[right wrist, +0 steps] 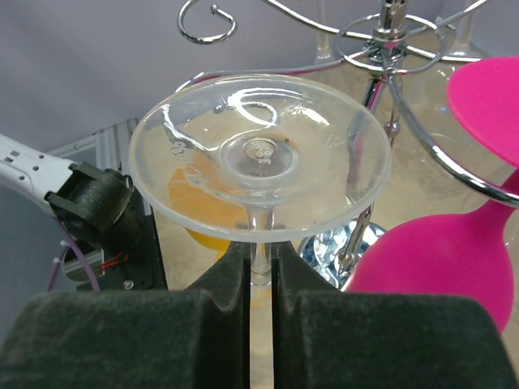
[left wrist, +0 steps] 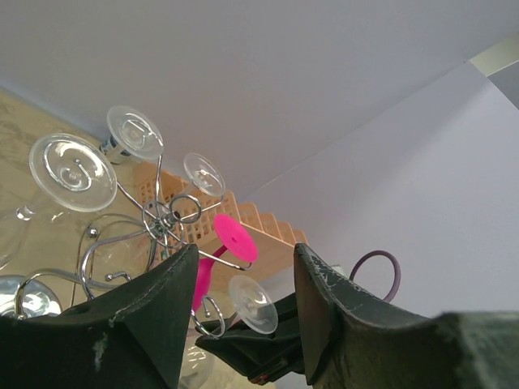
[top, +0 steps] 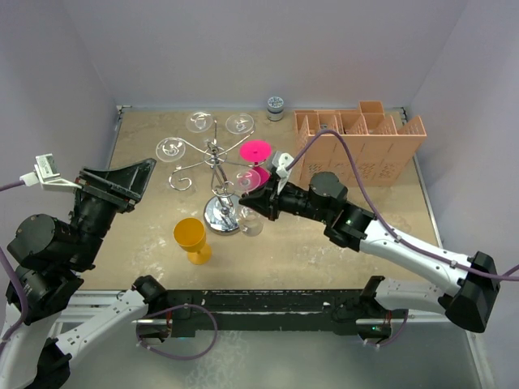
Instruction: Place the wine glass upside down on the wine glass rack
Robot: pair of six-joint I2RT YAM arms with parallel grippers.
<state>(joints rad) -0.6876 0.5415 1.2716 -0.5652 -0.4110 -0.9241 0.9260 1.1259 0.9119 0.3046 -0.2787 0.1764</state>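
Pretty clearly a robot lab cell I'm in: blank lilac walls (top: 259, 49) boxing in a beige tabletop (top: 142, 243), aluminium rail (top: 97, 301) along the bottom.

Beige mottled table (top: 324, 251): the wine glass rack (top: 220, 212) stands mid-table on its mirrored base, a yellow goblet (top: 191, 239) upright just beside it, an orange slotted box (top: 365, 150) far right, a small jar (top: 276, 108) at the back edge.
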